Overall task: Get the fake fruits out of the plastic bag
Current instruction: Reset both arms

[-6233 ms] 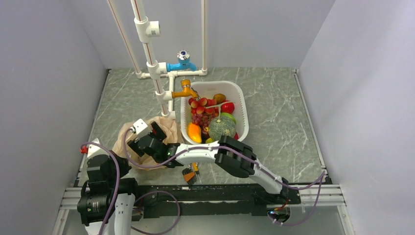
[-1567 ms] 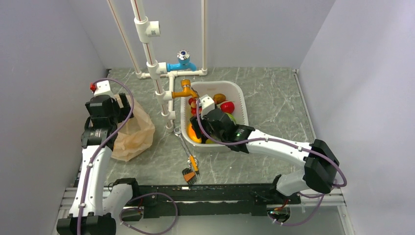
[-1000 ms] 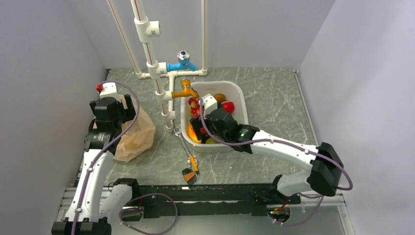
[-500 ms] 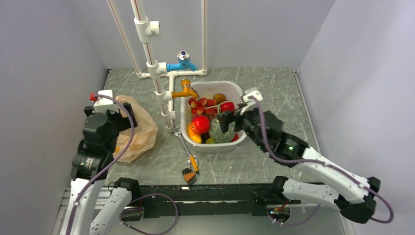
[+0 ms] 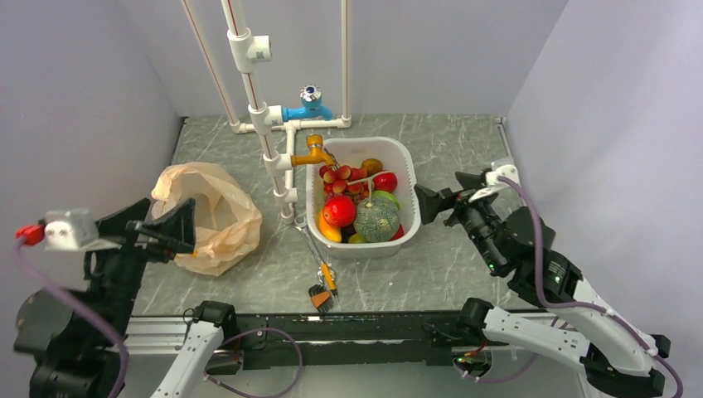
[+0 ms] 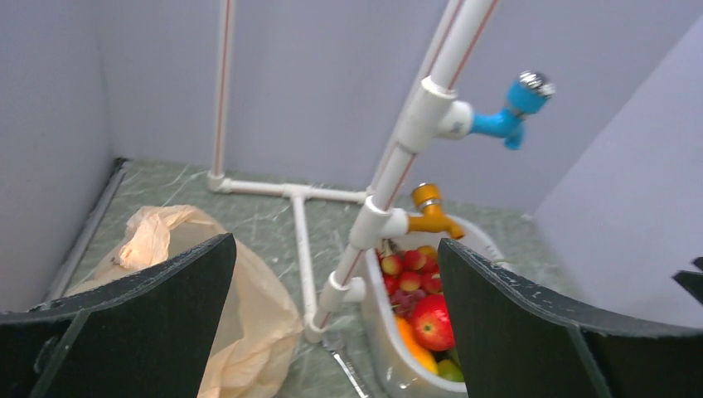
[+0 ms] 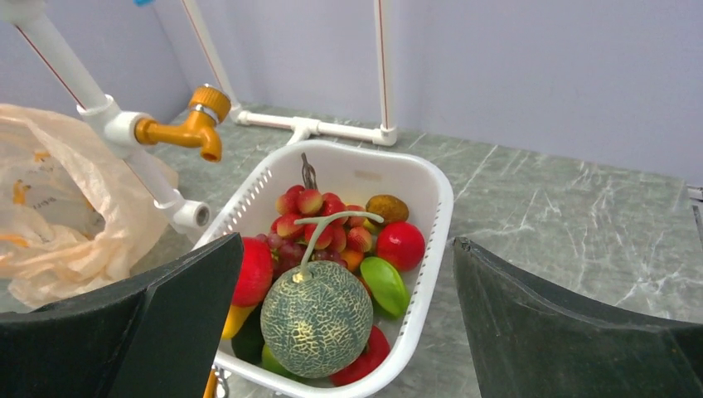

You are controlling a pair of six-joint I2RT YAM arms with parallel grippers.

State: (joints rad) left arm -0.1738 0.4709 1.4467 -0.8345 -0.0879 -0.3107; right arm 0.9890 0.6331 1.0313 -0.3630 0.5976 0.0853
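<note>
The plastic bag [image 5: 207, 215] lies slumped on the table left of the pipes, also seen in the left wrist view [image 6: 240, 332]. The fake fruits sit in the white basin [image 5: 412, 178]: netted melon [image 5: 377, 220] [image 7: 317, 319], large red fruit [image 5: 339, 211] [image 6: 431, 322], grapes [image 5: 340, 184] [image 7: 319, 220]. My left gripper [image 5: 162, 236] [image 6: 336, 249] hangs open and empty, raised near the bag's front left. My right gripper [image 5: 448, 195] [image 7: 346, 245] is open and empty, just right of the basin and aimed at it.
A white pipe frame with a blue tap [image 5: 309, 101] and an orange tap [image 5: 313, 153] stands between bag and basin. A small brush [image 5: 319, 282] lies in front of the basin. A yellow-orange mango and a green mango [image 7: 384, 284] share the basin. Walls enclose three sides.
My right gripper has pulled out of the basin to the right, leaving the large red fruit inside. My left gripper has risen almost straight up beside the bag.
</note>
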